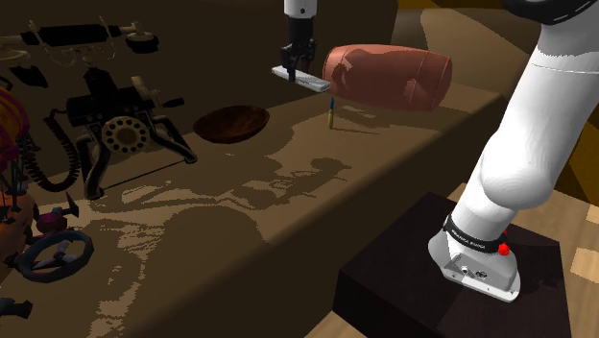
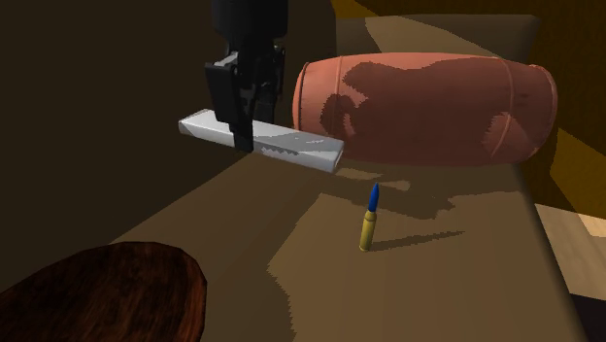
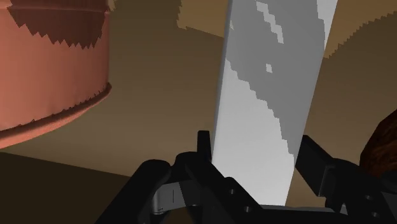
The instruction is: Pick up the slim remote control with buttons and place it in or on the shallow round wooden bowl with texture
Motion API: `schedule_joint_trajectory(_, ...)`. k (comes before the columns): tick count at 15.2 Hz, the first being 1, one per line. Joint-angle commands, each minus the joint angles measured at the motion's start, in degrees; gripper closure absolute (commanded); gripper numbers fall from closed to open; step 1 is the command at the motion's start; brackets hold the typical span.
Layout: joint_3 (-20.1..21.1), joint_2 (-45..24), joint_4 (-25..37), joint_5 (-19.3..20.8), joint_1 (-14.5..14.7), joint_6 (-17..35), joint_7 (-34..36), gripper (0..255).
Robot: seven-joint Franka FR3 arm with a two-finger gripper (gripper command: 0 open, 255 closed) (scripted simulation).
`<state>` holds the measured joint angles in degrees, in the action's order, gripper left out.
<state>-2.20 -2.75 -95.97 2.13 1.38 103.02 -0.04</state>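
My black gripper [image 1: 294,63] is shut on a slim pale grey remote [image 1: 307,80], clasping it near its middle with both ends sticking out. The remote [image 2: 301,148] hangs level, a little above the brown table, just in front of a reddish barrel. In the wrist view the remote [image 3: 267,89] runs straight out between the fingers [image 3: 203,153]. The shallow dark wooden bowl [image 1: 231,124] sits on the table toward the shoulder view's left of the gripper, and its rim [image 3: 385,137] shows beside the remote. The bowl [image 2: 97,291] lies at the second exterior view's lower left.
A reddish barrel [image 1: 387,77] lies on its side close behind the remote. A small brass cartridge with a blue tip [image 2: 369,220] stands upright nearby. An old dial telephone [image 1: 120,130] and dark clutter fill the table's left end. The arm's stand [image 1: 451,278] is at lower right.
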Motion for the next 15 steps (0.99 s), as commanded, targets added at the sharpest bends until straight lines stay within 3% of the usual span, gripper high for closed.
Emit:
schedule_joint_trajectory(1,0.02,-0.20,1.70,-0.01,0.02,-1.51,-0.02,255)
schedule_joint_trajectory(8,0.02,-0.99,7.44,-0.07,0.02,-6.45,-0.20,255)
schedule_joint_trajectory(15,3.92,-6.23,14.69,0.97,5.05,-8.86,8.65,255)
